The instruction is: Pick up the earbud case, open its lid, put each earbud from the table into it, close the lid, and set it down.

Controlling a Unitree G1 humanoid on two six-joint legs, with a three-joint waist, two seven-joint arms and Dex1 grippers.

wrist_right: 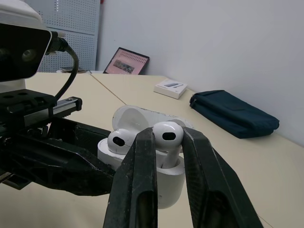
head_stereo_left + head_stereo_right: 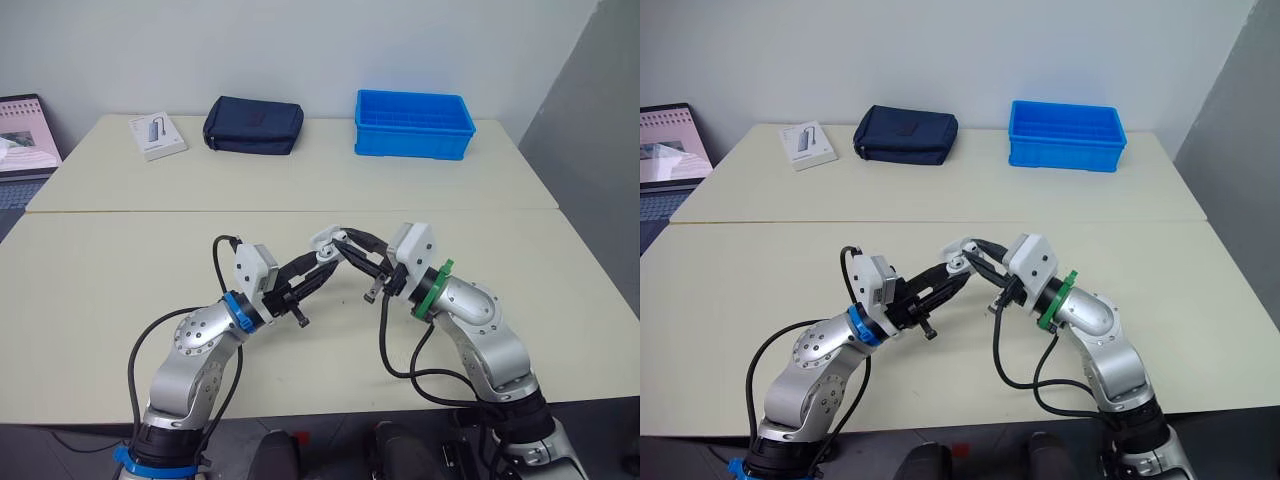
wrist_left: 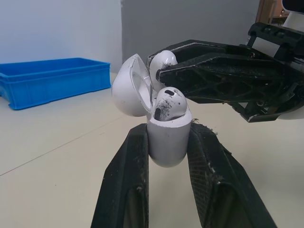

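My left gripper [image 2: 322, 262] is shut on the white earbud case [image 3: 166, 137] and holds it above the near table. The case's lid [image 3: 130, 85] is tipped open. One white earbud [image 3: 168, 102] sits in the case. My right gripper [image 1: 167, 137] comes in from the right, shut on the second earbud [image 1: 168, 135]. It holds that earbud at the case's other slot, with the stem down inside the opening. In the head views the two grippers meet at the case [image 2: 326, 240] above the middle of the near table.
On the far table stand a blue bin [image 2: 413, 123] at the right, a dark pouch [image 2: 253, 125] in the middle and a white box [image 2: 157, 135] at the left. A laptop [image 2: 25, 135] sits at the far left edge.
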